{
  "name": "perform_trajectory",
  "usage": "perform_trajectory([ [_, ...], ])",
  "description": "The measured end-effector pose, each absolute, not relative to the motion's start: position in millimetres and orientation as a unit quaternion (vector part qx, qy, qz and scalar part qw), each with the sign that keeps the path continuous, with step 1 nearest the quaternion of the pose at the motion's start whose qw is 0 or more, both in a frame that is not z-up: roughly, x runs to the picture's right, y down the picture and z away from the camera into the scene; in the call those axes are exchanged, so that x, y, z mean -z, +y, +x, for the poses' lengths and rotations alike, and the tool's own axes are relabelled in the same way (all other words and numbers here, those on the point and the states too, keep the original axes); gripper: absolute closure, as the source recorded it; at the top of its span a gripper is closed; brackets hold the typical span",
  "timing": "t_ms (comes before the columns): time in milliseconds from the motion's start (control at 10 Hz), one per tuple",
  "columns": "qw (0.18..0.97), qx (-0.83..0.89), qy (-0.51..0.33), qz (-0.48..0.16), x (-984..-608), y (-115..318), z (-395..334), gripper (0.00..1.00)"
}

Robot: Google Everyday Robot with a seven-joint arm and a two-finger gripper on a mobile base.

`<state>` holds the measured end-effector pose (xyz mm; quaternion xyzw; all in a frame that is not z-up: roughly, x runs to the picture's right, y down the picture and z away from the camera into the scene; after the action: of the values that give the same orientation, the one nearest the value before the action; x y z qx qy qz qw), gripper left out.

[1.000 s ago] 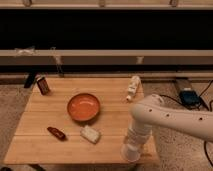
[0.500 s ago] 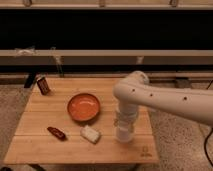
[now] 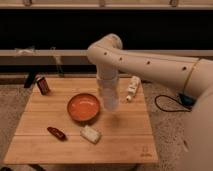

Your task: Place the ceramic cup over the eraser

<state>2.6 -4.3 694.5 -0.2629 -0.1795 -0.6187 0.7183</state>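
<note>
Gripper (image 3: pixel 110 96) over mid-table (image 3: pixel 125 135), jaws closed, seemingly on cup (image 3: pixel 111 104) (hard to separate). Eraser (image 3: pixel 43 85) at far-left corner, uncovered; carry and lowering remain.

Eraser (image 3: pixel 43 85) on counter (image 3: pixel 125 142), back-left corner. Bowl (image 3: pixel 83 107) centre, bottle (image 3: pixel 133 88) back-right. Flat block (image 3: pixel 90 134) before bowl, elongated thing (image 3: pixel 57 133) to its left. Tool (image 3: pixel 111 105), fingers closed, just right of bowl.
</note>
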Motion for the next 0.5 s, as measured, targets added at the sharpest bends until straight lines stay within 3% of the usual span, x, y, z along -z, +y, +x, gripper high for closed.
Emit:
perform_trajectory([
  [300,0.688,0.662,-0.181,-0.233,-719.2,-74.1,-35.6,1.0],
  [500,0.674,0.68,-0.187,-0.219,-733.6,-99.0,-56.0,1.0],
])
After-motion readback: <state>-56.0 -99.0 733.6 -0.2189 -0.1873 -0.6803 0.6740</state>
